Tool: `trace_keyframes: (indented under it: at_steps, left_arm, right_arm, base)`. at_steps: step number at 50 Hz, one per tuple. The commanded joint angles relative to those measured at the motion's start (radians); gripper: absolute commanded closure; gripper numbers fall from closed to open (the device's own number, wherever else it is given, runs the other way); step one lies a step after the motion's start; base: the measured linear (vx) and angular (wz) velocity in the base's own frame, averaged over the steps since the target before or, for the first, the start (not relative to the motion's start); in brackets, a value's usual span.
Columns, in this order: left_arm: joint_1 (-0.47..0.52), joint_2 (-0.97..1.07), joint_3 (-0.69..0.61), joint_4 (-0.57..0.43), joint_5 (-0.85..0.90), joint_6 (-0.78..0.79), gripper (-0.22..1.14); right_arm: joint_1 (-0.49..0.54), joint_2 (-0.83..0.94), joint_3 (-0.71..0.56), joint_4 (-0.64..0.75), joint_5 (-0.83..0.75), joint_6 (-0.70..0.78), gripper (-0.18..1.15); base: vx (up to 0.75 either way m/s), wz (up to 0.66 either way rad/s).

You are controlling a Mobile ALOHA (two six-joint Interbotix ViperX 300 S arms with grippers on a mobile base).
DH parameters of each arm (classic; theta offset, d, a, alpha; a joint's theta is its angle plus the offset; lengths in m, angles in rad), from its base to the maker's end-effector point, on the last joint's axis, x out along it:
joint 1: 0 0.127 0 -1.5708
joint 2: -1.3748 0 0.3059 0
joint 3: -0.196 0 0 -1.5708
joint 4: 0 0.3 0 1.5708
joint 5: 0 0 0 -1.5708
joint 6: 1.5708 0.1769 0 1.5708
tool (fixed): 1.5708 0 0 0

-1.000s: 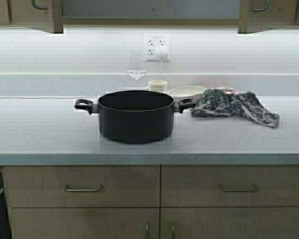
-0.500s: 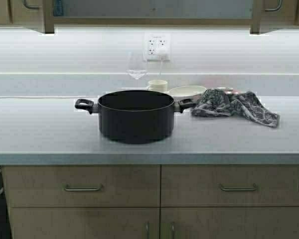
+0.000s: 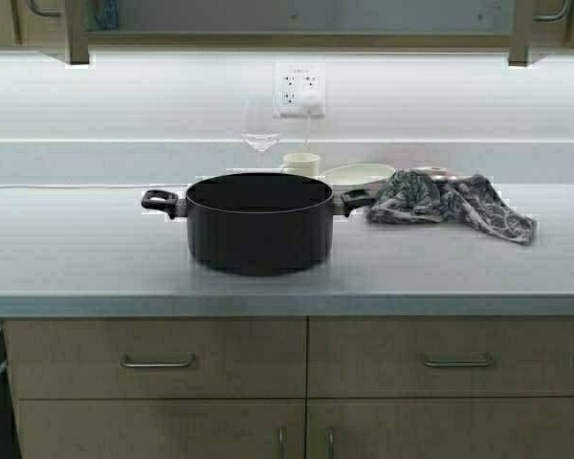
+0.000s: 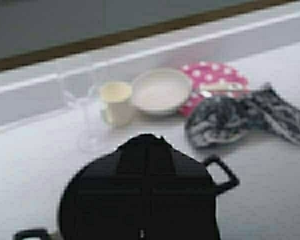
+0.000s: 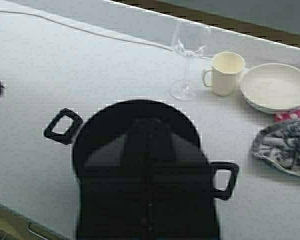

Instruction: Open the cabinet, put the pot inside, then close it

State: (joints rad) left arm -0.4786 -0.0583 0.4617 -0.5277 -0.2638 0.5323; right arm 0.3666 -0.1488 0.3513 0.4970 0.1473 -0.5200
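The black pot (image 3: 258,225) stands on the counter in front of me, empty, a loop handle on each side. Above it the cabinet (image 3: 297,14) is open: its left door (image 3: 75,29) and right door (image 3: 521,29) are swung out and the pale grey inside shows. Neither gripper shows in the high view. In the left wrist view my left gripper (image 4: 150,139) hangs short of the pot (image 4: 80,200), fingers together, holding nothing. In the right wrist view my right gripper (image 5: 151,124) hangs short of the pot (image 5: 102,130), fingers together, also empty.
Behind the pot stand a wine glass (image 3: 261,129), a cream mug (image 3: 302,163) and a white bowl (image 3: 359,175). A patterned grey cloth (image 3: 450,203) lies to the right, partly over a pink dotted plate (image 4: 215,80). Drawers (image 3: 158,360) sit below the counter edge.
Both cabinet doors have swung wider: the left door's edge went left, the right door's edge went right. More of the inside shows. The pot has stayed put.
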Motion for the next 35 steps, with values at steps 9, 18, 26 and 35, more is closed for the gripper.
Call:
trace_keyframes:
  at_steps: [9, 18, 26, 35]
  left_arm:
    - [0.12, -0.143, 0.123, 0.0, -0.009, 0.005, 0.89]
    - [0.155, -0.204, 0.193, 0.0, -0.009, 0.006, 0.89]
    - [0.204, -0.264, 0.249, 0.0, -0.009, 0.0, 0.89]
    - [0.206, -0.373, 0.331, -0.002, -0.008, -0.011, 0.89]
  right_arm:
    - [-0.15, -0.118, 0.104, -0.017, 0.011, 0.0, 0.9]
    - [-0.213, -0.169, 0.158, -0.021, 0.009, 0.0, 0.9]
    - [-0.221, -0.202, 0.196, -0.02, 0.009, 0.0, 0.9]
    - [-0.213, -0.236, 0.252, -0.011, -0.002, 0.005, 0.9]
  base:
    - [0.01, -0.01]
    - [0.01, 0.0]
    - [0.0, 0.0]
    - [0.0, 0.0]
